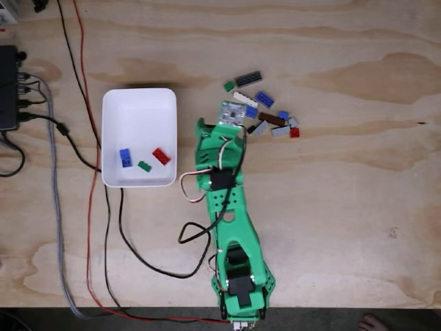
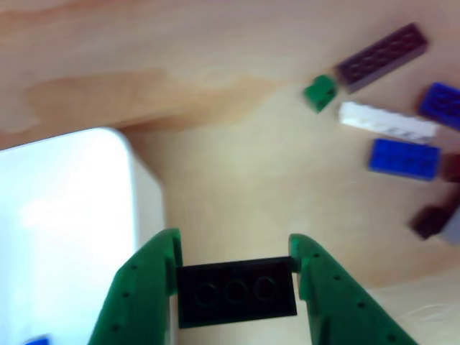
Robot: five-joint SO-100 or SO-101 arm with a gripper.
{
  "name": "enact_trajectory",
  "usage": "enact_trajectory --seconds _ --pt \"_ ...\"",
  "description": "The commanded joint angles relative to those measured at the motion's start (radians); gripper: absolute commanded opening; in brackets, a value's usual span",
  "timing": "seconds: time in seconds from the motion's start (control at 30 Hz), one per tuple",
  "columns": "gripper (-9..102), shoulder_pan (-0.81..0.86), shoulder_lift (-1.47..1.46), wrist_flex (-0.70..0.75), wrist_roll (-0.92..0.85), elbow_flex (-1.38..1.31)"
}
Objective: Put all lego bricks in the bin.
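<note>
In the other view my green gripper [image 2: 235, 248] is shut on a black lego brick [image 2: 236, 291], which hangs above the bare wood just right of the white bin [image 2: 72, 215]. In the fixed view the green arm [image 1: 224, 186] reaches up from the front edge, its head beside the bin [image 1: 138, 117]. Lying in the bin are a blue brick [image 1: 125, 157], a green one [image 1: 144, 166] and a red one [image 1: 161, 156]. Several loose bricks [image 1: 265, 114] lie to the right of the arm's head, among them a small green brick [image 2: 320, 92], a dark long brick [image 2: 381, 56], a white one [image 2: 387, 121] and a blue one [image 2: 405, 158].
A black box [image 1: 8, 86] with cables sits at the left edge of the fixed view. Red, black and grey cables [image 1: 89, 227] run down the table left of and below the bin. A person's foot [image 1: 375, 323] shows below the table's front edge.
</note>
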Motion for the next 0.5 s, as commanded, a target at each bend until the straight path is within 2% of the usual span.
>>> enact_trajectory --seconds 0.0,0.13,0.2,0.3,0.4,0.47 --pt "0 -0.213 -0.156 0.199 0.110 -0.347" --pt "2 -0.308 -0.302 0.253 0.144 -0.439" --pt "7 -0.324 -0.370 0.227 0.169 -0.448" --pt "21 -0.314 -0.365 0.198 0.210 -0.420" --pt "23 -0.221 -0.229 0.189 0.235 -0.379" --pt "25 -0.100 -0.081 0.170 0.222 -0.325"
